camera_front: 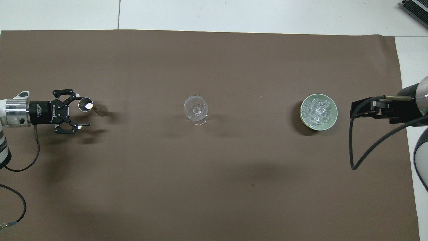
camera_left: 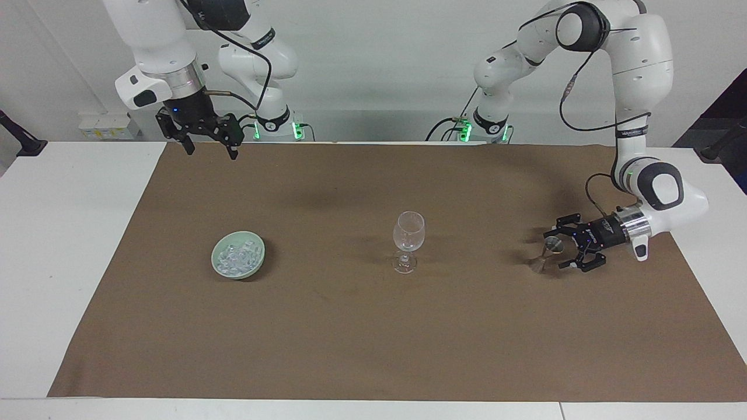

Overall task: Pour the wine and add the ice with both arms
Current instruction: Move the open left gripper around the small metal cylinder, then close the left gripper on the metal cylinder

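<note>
A small metal jigger [camera_left: 537,264] [camera_front: 87,105] stands on the brown mat toward the left arm's end. My left gripper [camera_left: 554,251] [camera_front: 83,111] lies low and level, open, its fingers on either side of the jigger's cup; I cannot tell if they touch it. The wine is hidden; only a bright glint shows in the cup. A clear, empty stemmed glass [camera_left: 408,232] [camera_front: 196,107] stands mid-mat. The ice [camera_left: 236,256] [camera_front: 316,109] fills a pale green bowl [camera_left: 213,256] [camera_front: 335,113] toward the right arm's end. My right gripper [camera_left: 212,153] [camera_front: 355,109] hangs open, high over the mat's edge by its base.
The brown mat [camera_left: 373,338] covers most of the white table [camera_left: 64,233]. Jigger, glass and bowl stand in one row across the mat's middle. A black cable [camera_front: 367,150] loops off the right arm.
</note>
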`<action>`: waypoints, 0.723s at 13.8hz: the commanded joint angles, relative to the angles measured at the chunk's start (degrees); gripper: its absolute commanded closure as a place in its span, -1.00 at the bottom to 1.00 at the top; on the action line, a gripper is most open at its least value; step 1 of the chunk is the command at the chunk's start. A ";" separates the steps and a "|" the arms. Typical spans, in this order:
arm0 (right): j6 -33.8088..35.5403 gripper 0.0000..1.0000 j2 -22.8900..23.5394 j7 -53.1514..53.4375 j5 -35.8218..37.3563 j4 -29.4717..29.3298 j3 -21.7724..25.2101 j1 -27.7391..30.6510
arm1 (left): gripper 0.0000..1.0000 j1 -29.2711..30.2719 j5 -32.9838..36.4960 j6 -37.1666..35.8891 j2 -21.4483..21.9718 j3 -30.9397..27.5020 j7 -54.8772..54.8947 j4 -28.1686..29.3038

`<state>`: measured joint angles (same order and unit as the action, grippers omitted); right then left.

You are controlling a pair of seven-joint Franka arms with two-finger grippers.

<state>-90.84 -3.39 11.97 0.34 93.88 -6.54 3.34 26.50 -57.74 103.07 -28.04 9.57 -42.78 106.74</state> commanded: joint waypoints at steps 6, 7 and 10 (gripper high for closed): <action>-0.21 -1.00 -0.22 -1.24 -0.61 0.33 -0.31 0.79 | -1.00 -1.37 -2.03 2.66 1.15 -0.52 1.65 2.15; -0.21 -1.00 -0.22 -1.24 -0.61 0.33 -0.40 0.79 | -0.90 -1.45 -2.46 2.75 1.24 -0.52 1.65 2.41; -0.21 -1.00 -0.22 -1.24 -0.61 0.33 -0.31 0.79 | -0.74 -2.07 -3.17 3.54 1.41 -0.43 1.65 2.86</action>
<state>-90.84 -3.39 11.97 0.34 93.88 -6.54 3.34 25.38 -59.32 104.86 -28.04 9.65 -42.28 107.48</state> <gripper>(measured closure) 0.000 0.119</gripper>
